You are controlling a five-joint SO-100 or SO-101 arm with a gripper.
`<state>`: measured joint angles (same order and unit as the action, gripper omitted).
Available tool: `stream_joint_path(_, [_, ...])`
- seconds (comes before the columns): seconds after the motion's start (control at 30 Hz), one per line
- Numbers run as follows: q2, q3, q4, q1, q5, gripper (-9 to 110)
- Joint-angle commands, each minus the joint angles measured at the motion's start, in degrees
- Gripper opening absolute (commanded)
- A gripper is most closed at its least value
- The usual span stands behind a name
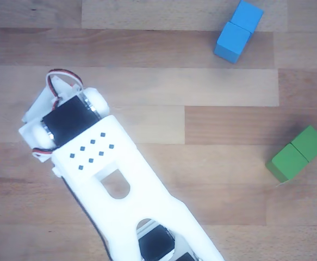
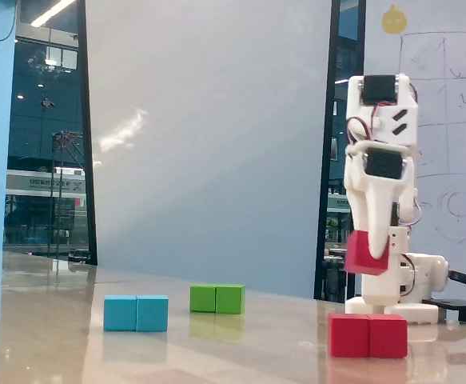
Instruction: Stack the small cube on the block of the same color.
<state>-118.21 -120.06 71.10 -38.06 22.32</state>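
White tool (image 2: 374,250) grips red small cube (image 2: 366,252); red block (image 2: 368,335) below; blue block (image 2: 136,313), green block (image 2: 217,298) aside.

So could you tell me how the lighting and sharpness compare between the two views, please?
Fixed view: dim and soft, and the glossy table mirrors the blue block and green block; the gripper holding the small cube is slightly blurred. Other view: bright, even and sharp, with short shadows beside the blocks.
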Motion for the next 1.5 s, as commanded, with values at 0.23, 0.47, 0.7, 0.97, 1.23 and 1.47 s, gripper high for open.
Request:
stream_joint_path(0.23, [6.4,10.1,-1.8,1.6,0.7,12])
stream_joint_path(0.47, [9.8,10.3,-2.0,1.1,0.6,12])
stream_joint_path(0.7, [12.4,10.5,-2.1,1.1,0.5,12])
stream_joint_path(0.97, [13.5,10.5,-4.3,0.9,0.5,12])
stream_joint_path(1.23, [13.8,10.7,-4.5,-1.1,0.5,12])
stream_joint_path(1.47, [17.0,10.6,-4.5,-1.2,0.5,12])
